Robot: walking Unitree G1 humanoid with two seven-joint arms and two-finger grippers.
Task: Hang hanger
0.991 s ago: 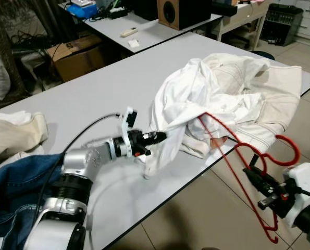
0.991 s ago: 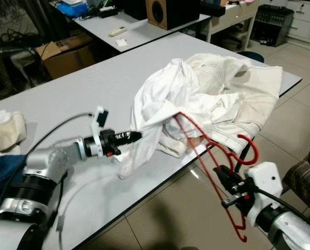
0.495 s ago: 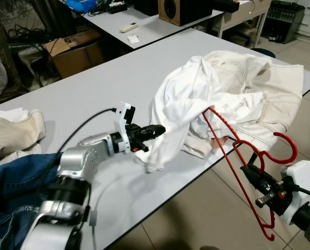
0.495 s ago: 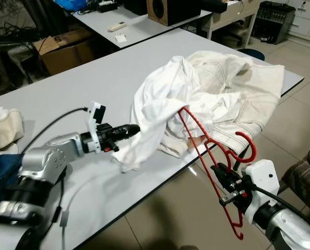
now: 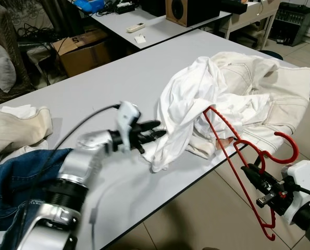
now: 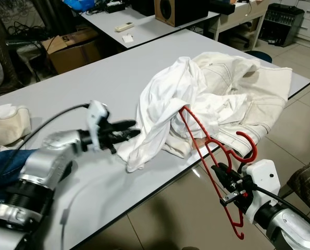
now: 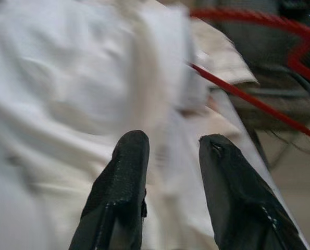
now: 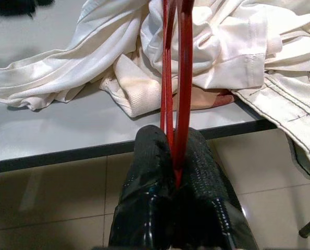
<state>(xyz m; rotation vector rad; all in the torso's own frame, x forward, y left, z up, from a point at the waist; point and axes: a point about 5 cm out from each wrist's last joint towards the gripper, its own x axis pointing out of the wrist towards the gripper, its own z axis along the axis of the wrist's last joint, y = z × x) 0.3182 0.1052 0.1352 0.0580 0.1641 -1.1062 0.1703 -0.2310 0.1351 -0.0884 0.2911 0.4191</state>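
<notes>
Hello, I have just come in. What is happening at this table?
A humanoid robot is working on putting a garment on a hanger. Its right gripper, fingers shut, holds a red hanger beside the table edge, the hanger's far end poked into a pile of white clothes on the grey table. Its left gripper, fingers open, hovers at a hanging fold of the white shirt without gripping it.

Hanger: I see a red plastic hanger (image 5: pixel 237 156), tilted, beyond the table edge (image 5: pixel 196 177).
Top end: pushed into the white shirt (image 5: pixel 183 104) on the table.
Hook: curls rightward, free.
Grip: right gripper (image 5: pixel 255 177) clamps its lower bars.
</notes>
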